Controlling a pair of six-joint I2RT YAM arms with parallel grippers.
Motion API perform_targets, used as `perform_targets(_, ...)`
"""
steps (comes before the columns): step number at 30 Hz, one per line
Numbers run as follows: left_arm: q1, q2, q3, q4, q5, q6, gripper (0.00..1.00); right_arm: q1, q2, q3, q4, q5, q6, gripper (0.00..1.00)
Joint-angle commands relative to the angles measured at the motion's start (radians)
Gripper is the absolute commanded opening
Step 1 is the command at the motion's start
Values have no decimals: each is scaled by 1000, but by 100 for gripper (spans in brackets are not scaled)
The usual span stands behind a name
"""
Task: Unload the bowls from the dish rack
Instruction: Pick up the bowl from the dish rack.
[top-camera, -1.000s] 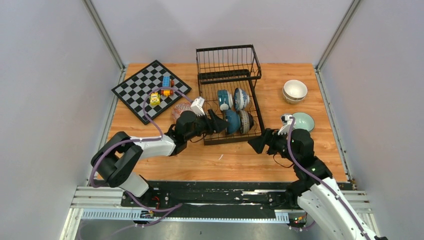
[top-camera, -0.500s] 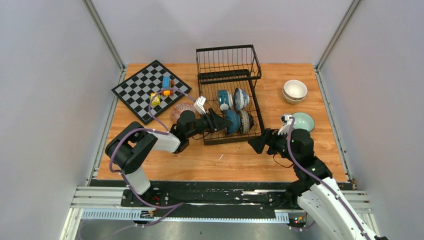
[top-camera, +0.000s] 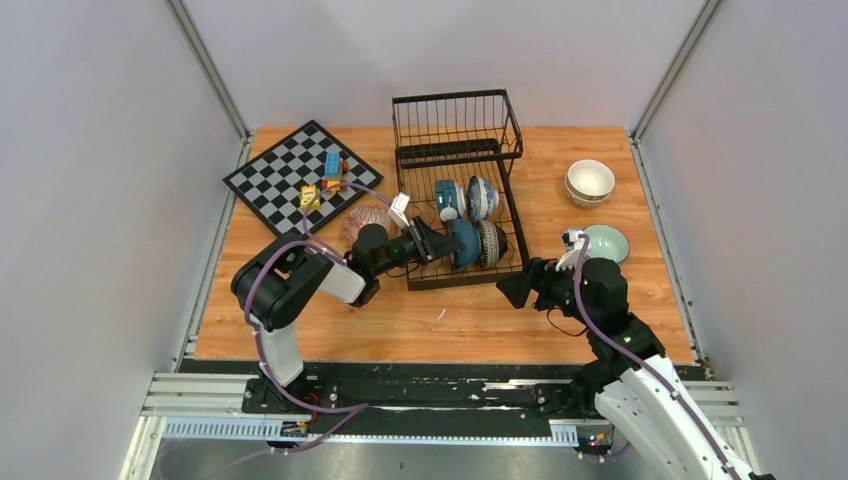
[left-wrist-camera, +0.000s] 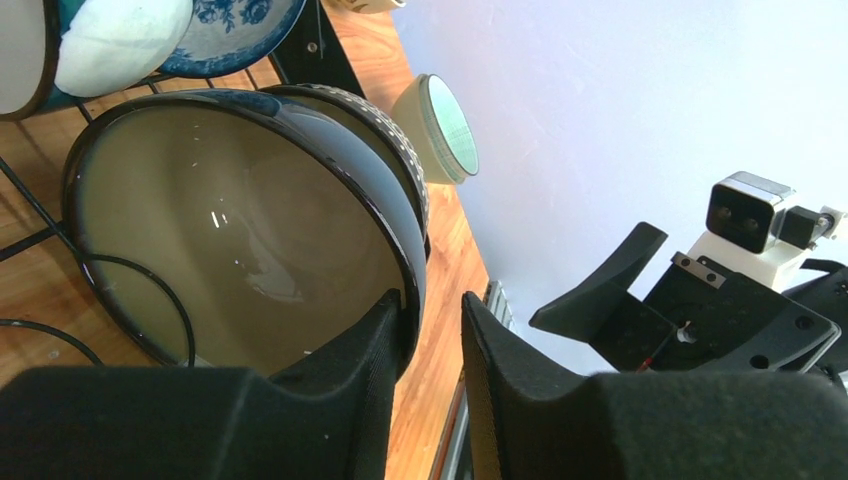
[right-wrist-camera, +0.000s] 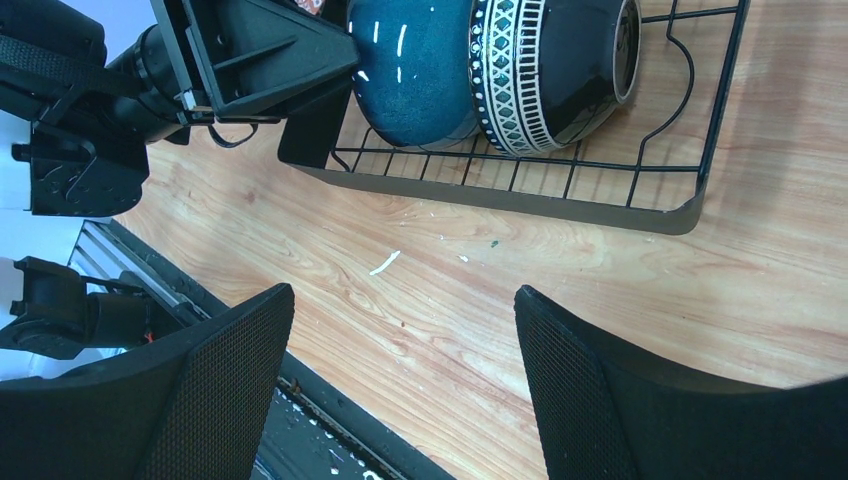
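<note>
In the middle of the counter (top-camera: 480, 325) stands the dish rack (top-camera: 462, 283), and it is only partly unloaded. Four bowls are left in it: a teal bowl (top-camera: 449, 198) and a blue-and-white bowl (top-camera: 482, 197) on edge in the back row, and a dark blue bowl (top-camera: 463, 243) with a dark patterned bowl (top-camera: 490, 242) right against it in the front row.

Bowls already out sit on the wood. A stack of cream bowls (top-camera: 590, 180) is far off to the right of the rack. A mint green bowl (top-camera: 612, 242) lies nearer, beside the right arm. A pink patterned bowl (top-camera: 366, 216) rests just left of the rack, partly hidden behind the left arm.

The left hand (top-camera: 432, 245) reaches into the near left corner of the rack and straddles the rim of the dark blue bowl, one finger inside and one outside. The gap is narrow, but I cannot tell whether the fingers are pinching the rim. The right hand (top-camera: 525, 283) hangs spread wide and empty over bare wood, just off the rack's near right corner.

By my reckoning the dark blue bowl is the one in hand, and three more wait after it.
</note>
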Motion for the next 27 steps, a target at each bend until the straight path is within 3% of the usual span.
perform_targets(1, 1, 16, 4, 77, 34, -7, 29, 13, -9, -6, -12, 18, -16, 85)
perform_targets(8, 0, 32, 19, 78, 48, -6, 20, 13, -8, -5, -18, 20, -19, 85)
perform_targets(14, 1, 38, 29, 89, 58, -1, 0, 14, -8, -2, -20, 23, -20, 85)
perform_targets(27, 25, 96, 39, 298, 97, -104, 0, 13, -5, 3, -29, 28, -27, 85)
